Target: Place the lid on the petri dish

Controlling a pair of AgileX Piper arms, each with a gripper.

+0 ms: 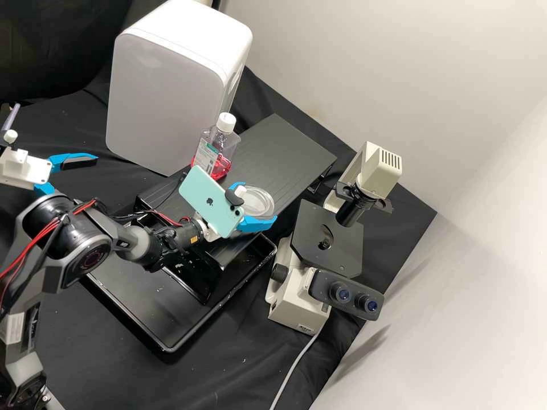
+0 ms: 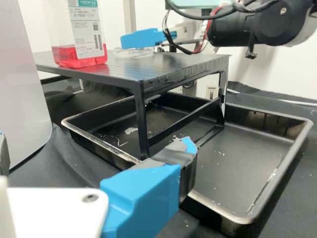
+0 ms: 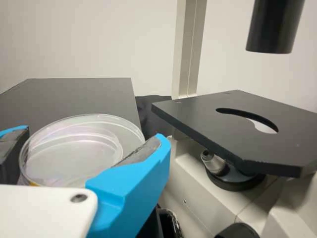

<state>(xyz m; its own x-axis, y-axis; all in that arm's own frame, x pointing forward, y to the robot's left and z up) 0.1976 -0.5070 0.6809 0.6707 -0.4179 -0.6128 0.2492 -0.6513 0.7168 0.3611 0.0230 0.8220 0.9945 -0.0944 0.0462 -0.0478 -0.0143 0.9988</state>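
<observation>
The right gripper (image 1: 256, 203) is holding the clear lid (image 3: 74, 148) between its fingers, on the black shelf (image 1: 285, 154).
The left gripper (image 1: 74, 173) is hanging wide open near the tray (image 1: 148, 307).

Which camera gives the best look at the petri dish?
The right wrist view: the petri dish sits close up, its clear rim plain. The high view shows it small on the shelf; the left wrist view, a faint sliver.

Right gripper (image 1: 257, 203) positioned at the clear petri dish (image 1: 261, 196) on the raised black platform (image 1: 285, 154), standing in a black tray (image 1: 171, 324) on the table (image 1: 228, 370); red-liquid bottle (image 1: 216, 151) behind the dish, microscope (image 1: 319, 267) beside the tray.
</observation>
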